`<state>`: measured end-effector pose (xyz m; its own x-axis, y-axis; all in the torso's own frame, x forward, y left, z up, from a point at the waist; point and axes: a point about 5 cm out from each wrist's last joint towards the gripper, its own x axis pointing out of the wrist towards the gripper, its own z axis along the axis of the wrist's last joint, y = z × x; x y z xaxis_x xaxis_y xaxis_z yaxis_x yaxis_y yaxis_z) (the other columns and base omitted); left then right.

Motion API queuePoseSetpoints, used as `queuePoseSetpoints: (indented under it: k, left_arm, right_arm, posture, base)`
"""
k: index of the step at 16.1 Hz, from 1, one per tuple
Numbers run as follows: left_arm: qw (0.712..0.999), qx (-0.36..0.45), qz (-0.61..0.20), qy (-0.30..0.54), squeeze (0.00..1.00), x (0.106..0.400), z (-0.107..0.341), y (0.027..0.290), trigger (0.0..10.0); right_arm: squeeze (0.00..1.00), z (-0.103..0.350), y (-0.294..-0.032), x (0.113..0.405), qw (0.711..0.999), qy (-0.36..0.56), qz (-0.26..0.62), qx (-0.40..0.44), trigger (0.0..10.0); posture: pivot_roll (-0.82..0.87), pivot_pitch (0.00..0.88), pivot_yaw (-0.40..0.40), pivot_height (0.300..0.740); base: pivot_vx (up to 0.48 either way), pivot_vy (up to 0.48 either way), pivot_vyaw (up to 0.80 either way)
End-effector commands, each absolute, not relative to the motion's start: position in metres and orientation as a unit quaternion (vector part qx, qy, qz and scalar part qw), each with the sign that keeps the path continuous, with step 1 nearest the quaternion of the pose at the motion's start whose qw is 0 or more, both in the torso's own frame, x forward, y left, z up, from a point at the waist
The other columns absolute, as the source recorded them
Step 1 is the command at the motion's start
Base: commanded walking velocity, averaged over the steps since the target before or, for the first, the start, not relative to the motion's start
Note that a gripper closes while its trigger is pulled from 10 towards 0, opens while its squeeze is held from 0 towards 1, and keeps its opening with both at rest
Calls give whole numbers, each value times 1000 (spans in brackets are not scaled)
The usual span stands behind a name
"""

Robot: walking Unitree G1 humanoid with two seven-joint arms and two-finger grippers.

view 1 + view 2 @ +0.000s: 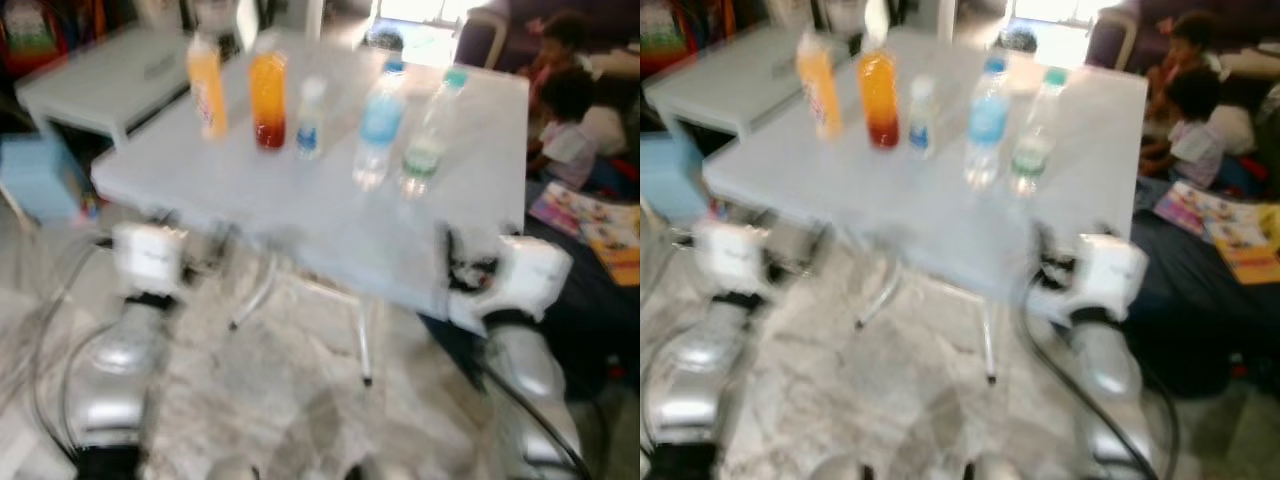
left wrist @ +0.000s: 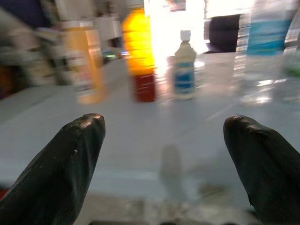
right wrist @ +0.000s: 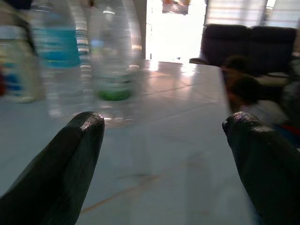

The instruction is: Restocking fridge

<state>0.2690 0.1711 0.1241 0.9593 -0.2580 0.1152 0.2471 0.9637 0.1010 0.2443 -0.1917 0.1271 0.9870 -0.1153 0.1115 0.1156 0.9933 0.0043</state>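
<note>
Several bottles stand in a row on a pale table [image 1: 300, 215]: an orange labelled bottle [image 1: 206, 85], an orange-and-red juice bottle [image 1: 268, 100], a small white bottle [image 1: 311, 120], a blue-labelled water bottle [image 1: 380, 125] and a green-labelled water bottle [image 1: 428, 135]. My left gripper [image 2: 164, 126] is open at the table's near left edge, facing the juice bottles [image 2: 138, 56] with nothing between its fingers. My right gripper [image 3: 164, 124] is open at the near right edge, close to the green-labelled bottle [image 3: 112, 61]. The head views are blurred.
Thin metal legs [image 1: 365, 340] hold the table over a marble floor. A second white table [image 1: 110, 75] stands behind on the left, with a blue box [image 1: 40, 175] beside it. People [image 1: 575, 120] sit on the floor at the right with books [image 1: 590, 215].
</note>
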Motion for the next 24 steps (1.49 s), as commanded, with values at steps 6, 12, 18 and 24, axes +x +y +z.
queuePoseSetpoints:
  k: [6, 12, 18, 24]
  left_arm:
    - [992, 38, -108, -51, 0, 267, 124, 178, 10000]
    - [993, 27, -106, -49, 0, 267, 123, 177, 10000]
    - [993, 27, -107, -44, 0, 266, 121, 175, 10000]
    - [993, 39, -107, -38, 0, 261, 121, 179, 10000]
  right_arm:
    - [0, 149, -176, 249, 995, -95, -15, -24, 10000]
    - [0, 164, -170, 253, 993, -116, -3, -31, 10000]
    - [0, 184, -172, 271, 989, -141, 35, -43, 10000]
    - [0, 211, -173, 302, 980, -166, 95, -47, 10000]
  posture:
    - [-63, 75, -28, 740]
    - [-62, 78, -34, 740]
    - [-58, 92, -42, 740]
    - [-25, 110, -39, 740]
  base:
    - [322, 0, 0]
    - [156, 0, 0]
    - [0, 0, 0]
    - [0, 0, 0]
